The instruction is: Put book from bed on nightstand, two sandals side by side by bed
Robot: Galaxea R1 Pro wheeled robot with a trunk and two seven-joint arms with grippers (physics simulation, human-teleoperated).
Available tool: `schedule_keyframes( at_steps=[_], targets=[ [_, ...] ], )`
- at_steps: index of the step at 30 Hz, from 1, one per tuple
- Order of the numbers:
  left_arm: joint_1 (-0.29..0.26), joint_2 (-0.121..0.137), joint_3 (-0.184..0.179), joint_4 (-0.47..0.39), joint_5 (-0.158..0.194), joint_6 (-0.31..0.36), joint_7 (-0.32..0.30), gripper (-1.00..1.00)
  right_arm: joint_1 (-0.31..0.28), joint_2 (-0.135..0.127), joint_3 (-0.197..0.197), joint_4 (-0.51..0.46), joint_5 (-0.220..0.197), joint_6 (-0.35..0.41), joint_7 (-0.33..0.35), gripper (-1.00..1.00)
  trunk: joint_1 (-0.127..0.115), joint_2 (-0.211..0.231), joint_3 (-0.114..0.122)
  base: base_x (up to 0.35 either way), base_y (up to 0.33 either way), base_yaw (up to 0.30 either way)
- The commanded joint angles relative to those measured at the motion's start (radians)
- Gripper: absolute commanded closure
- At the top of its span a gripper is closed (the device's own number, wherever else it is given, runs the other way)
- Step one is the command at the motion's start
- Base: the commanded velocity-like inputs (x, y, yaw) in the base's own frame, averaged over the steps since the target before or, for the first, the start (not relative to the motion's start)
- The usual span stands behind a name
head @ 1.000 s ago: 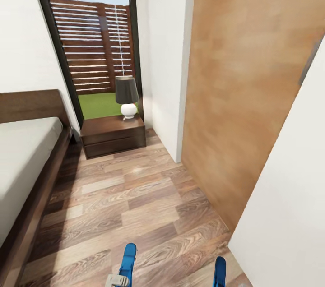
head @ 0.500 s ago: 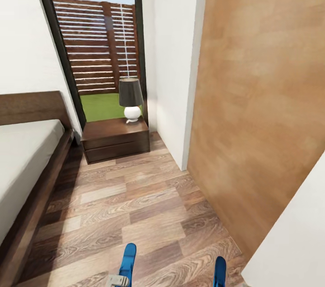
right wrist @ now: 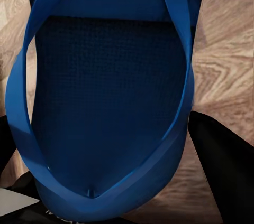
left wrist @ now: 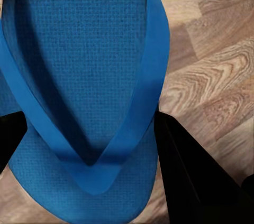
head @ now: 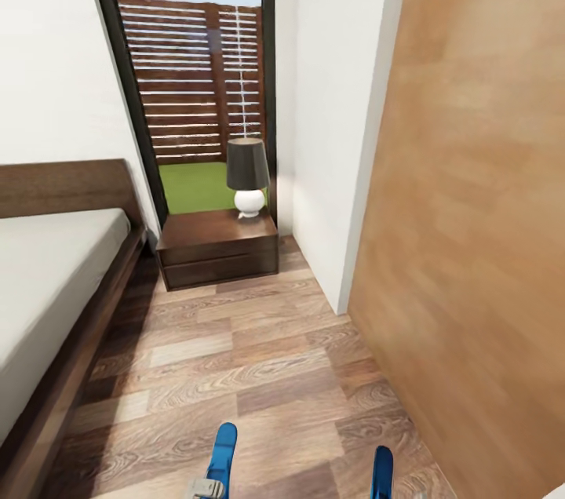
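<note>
Flooring [head: 259, 373] of brown wood-grain planks runs from the near edge of the head view to the far wall, with a tall tan wood panel [head: 486, 232] along its right side and a white wall [head: 329, 114] beyond that. The bed [head: 55, 279], dark brown in frame and headboard with a pale mattress, occupies the left edge of the floor; no book is visible on the part of the mattress in view. The nightstand [head: 216, 248] stands at the far end of the floor, just beside the bed's head corner, in front of a tall window [head: 196, 75] showing a slatted fence and grass. A lamp [head: 248, 179] with dark shade and white base stands at the back right corner of the nightstand top. The two sandals are off the floor, one in each gripper: the left sandal [left wrist: 79, 92] is clamped between the black fingers of the left gripper [left wrist: 84, 150], and the right sandal [right wrist: 106, 108] is clamped in the right gripper [right wrist: 106, 182] in the same way. Both blue toe ends show at the near edge of the head view, side by side but apart.
</note>
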Motion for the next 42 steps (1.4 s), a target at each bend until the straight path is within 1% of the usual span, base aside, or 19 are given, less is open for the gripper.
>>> schedule_keyframes(
  at_steps=[1,14,25,38,42],
  targets=[
    [-0.001,0.0,-0.002,0.001,0.005,-0.003,-0.004,1.0,-0.001,0.0,-0.009,0.0,-0.001,0.005,0.005,1.0,0.0,0.0,-0.001,0.328,0.0,0.031],
    [-0.001,0.0,-0.002,0.0,0.006,-0.003,-0.003,1.0,0.0,0.0,-0.009,0.0,-0.001,0.005,0.005,1.0,0.0,0.0,-0.001,0.328,0.0,0.005],
    [-0.001,0.0,-0.002,0.001,0.006,-0.003,-0.003,1.0,0.0,0.0,-0.009,0.0,-0.002,0.005,0.006,1.0,0.0,0.0,-0.001,0.328,0.0,0.208],
    [-0.001,0.0,-0.002,0.001,0.006,-0.003,-0.003,1.0,0.0,0.0,-0.009,0.0,-0.002,0.005,0.006,1.0,0.0,0.0,-0.001,0.328,0.0,0.009],
    [-0.001,0.0,-0.002,0.001,0.006,-0.003,-0.003,1.0,0.0,0.0,-0.009,0.0,-0.002,0.005,0.006,1.0,0.0,0.0,-0.001,0.328,0.0,0.15]
  ],
)
